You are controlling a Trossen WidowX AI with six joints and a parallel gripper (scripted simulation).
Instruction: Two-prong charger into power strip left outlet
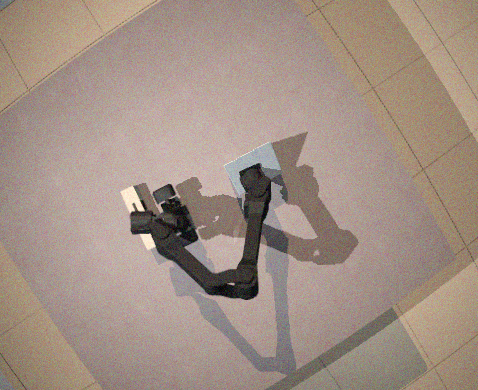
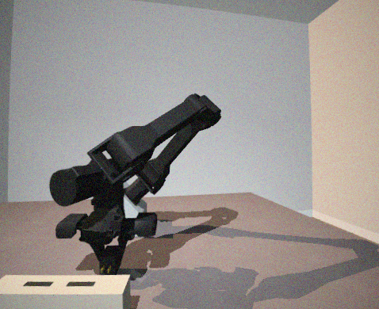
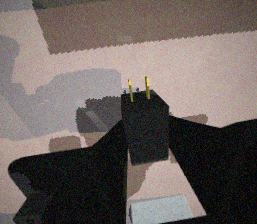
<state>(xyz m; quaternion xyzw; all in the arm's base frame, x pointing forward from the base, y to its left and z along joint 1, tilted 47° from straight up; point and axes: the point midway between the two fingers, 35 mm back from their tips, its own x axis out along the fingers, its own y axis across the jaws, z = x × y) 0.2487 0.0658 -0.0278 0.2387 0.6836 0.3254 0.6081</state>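
The charger [image 2: 111, 255] [image 3: 146, 142] is a black block with two thin yellow prongs. My gripper [image 2: 110, 249] [image 3: 141, 121] is shut on it, one finger on each side. The prongs stick out clear of the fingers and point downward in the exterior view. The cream power strip [image 2: 55, 301] [image 1: 128, 194] has two dark openings in its top, both seen in the exterior view. In that view the charger is behind the strip's far edge, near its right end, and the prongs are outside the openings. In the top view the arm hides part of the strip and the charger.
A pale blue block [image 1: 249, 160] [image 3: 160, 210] lies around the arm's base. The black arm [image 1: 251, 234] [image 2: 170, 118] bends from there over the strip. Its shadows fall across the mauve floor. The strip is out of the wrist view.
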